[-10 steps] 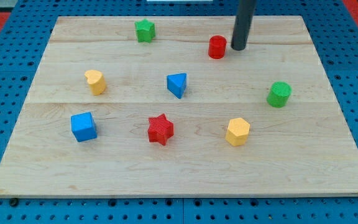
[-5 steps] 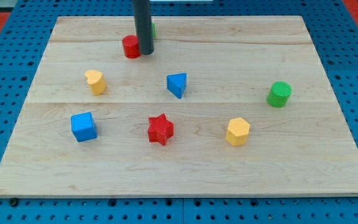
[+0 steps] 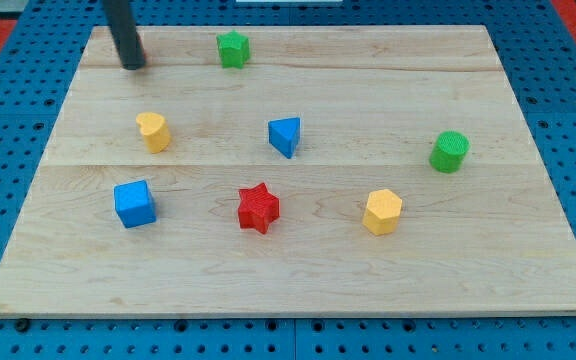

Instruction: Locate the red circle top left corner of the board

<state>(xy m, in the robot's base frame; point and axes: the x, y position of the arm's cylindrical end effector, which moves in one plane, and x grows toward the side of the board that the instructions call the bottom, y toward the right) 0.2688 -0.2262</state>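
Observation:
My tip (image 3: 133, 66) rests on the wooden board (image 3: 298, 280) near its top left corner. The dark rod rises from it to the view's top edge. The red circle does not show clearly: it seems hidden behind the rod's lower part, and I cannot tell whether it touches the tip. The green star (image 3: 232, 48) lies to the right of the tip, and the yellow block (image 3: 153, 131) lies below it.
A blue triangle (image 3: 285, 136) sits mid-board. A blue cube (image 3: 134, 203) is at the lower left, a red star (image 3: 258, 208) at the lower middle, a yellow hexagon (image 3: 382, 211) at the lower right, and a green cylinder (image 3: 449, 151) at the right.
The rod has swept left along the top of the board, pushing the red circle from the upper right past the green star towards the top left corner. The other blocks have not moved.

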